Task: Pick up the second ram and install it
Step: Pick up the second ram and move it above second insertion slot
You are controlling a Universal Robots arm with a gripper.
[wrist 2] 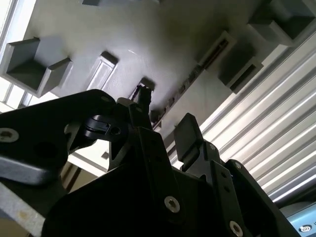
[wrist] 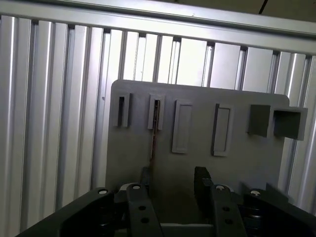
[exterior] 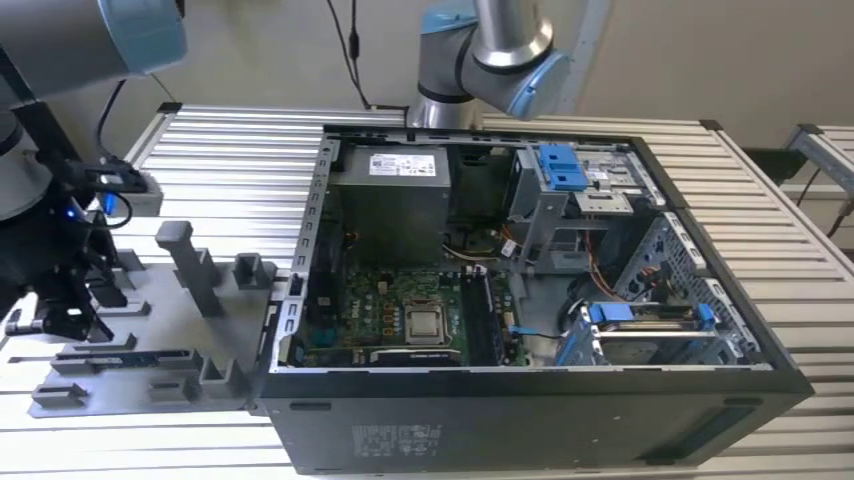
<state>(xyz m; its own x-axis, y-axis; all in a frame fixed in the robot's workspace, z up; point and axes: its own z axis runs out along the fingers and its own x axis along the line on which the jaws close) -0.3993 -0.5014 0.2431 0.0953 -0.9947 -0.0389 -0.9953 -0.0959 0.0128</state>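
Pick-up step, seemingly: the spread pincer (wrist: 174, 180) is hovering over the tray (wrist: 197, 94), where the ram (wrist: 153, 133) is lying edgewise in its slot. Gripping likely calls for centring it between the fingers (wrist: 201, 178).

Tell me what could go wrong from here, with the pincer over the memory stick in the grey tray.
1. In the first wrist view the ram stick lines up with one finger of the open pincer, not the gap between, so that finger may land on its edge.
2. It stands on edge in a narrow slot of the holder tray; an off-centre grip could tilt and jam it.
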